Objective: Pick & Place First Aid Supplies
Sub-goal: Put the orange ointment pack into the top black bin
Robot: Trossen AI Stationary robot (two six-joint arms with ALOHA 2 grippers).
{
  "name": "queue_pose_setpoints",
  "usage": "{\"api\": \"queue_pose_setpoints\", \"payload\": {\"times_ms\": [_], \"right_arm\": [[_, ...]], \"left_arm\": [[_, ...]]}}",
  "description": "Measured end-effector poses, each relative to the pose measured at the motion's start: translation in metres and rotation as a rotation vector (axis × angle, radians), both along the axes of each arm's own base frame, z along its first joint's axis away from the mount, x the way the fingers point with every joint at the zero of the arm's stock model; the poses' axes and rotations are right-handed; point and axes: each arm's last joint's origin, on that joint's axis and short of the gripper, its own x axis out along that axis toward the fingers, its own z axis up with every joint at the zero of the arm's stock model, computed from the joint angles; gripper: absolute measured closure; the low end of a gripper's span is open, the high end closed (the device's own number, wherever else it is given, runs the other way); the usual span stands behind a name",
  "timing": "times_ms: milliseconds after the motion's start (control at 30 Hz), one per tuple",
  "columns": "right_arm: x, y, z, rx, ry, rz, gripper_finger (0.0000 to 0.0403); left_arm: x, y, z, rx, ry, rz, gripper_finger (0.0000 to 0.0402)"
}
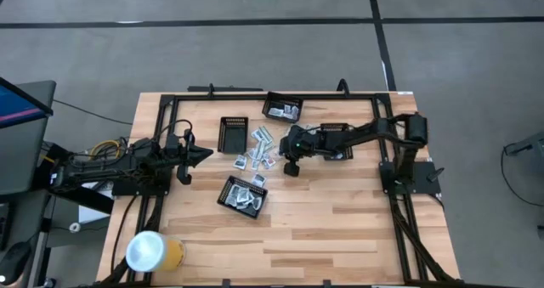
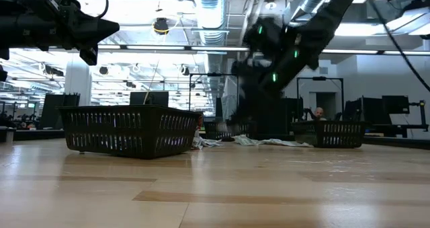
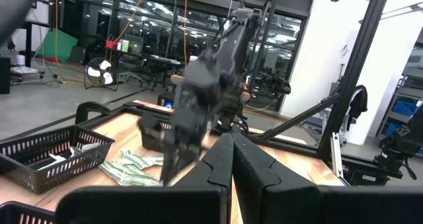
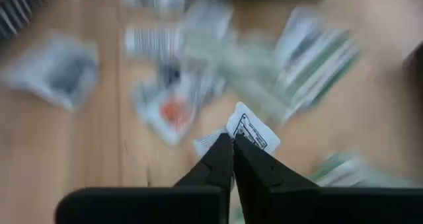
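Right fingers point(image 4: 232, 139) pinch white packet point(image 4: 254, 133) above pile; left fingers point(image 3: 231, 141) clenched, idle.

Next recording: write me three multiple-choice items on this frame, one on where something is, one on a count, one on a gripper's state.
1. Where is the right gripper?
A. over the loose packets
B. beside the cup
C. off the table

2. How many black mesh trays are on the table?
A. one
B. four
C. seven

3. What are the right gripper's fingers doing?
A. spread wide
B. shut on a white packet
C. shut on a tray rim

Key: A, the high view shows it above the pile at mid-table; B, four trays count there; B, the right wrist view shows closed tips pinching the packet.
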Motion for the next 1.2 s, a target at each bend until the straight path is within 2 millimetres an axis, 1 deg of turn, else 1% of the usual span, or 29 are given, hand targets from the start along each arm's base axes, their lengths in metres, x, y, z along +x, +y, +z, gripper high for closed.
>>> {"api": "queue_pose_setpoints", "payload": {"times_ms": [100,233,300,933,1033,1200], "right_arm": [[-0.002,0.000,0.028,-0.040,-0.089,0.015,0.0397],[-0.007,0.001,0.051,-0.083,-0.152,0.035,0.0400],[-0.008,0.001,0.057,-0.092,-0.177,0.035,0.0399],[-0.008,0.001,0.059,-0.092,-0.179,0.044,0.0402],[-0.009,-0.004,0.059,-0.104,-0.177,0.039,0.0402],[-0.012,-0.020,0.060,-0.121,-0.172,0.002,0.0402]], "left_arm": [[0.000,0.000,0.000,0.000,0.000,0.000,0.0394],[0.000,0.000,0.000,0.000,0.000,0.000,0.0394],[0.000,0.000,0.000,0.000,0.000,0.000,0.0394],[0.000,0.000,0.000,0.000,0.000,0.000,0.0394],[0.000,0.000,0.000,0.000,0.000,0.000,0.0394],[0.000,0.000,0.000,0.000,0.000,0.000,0.0394]]}}
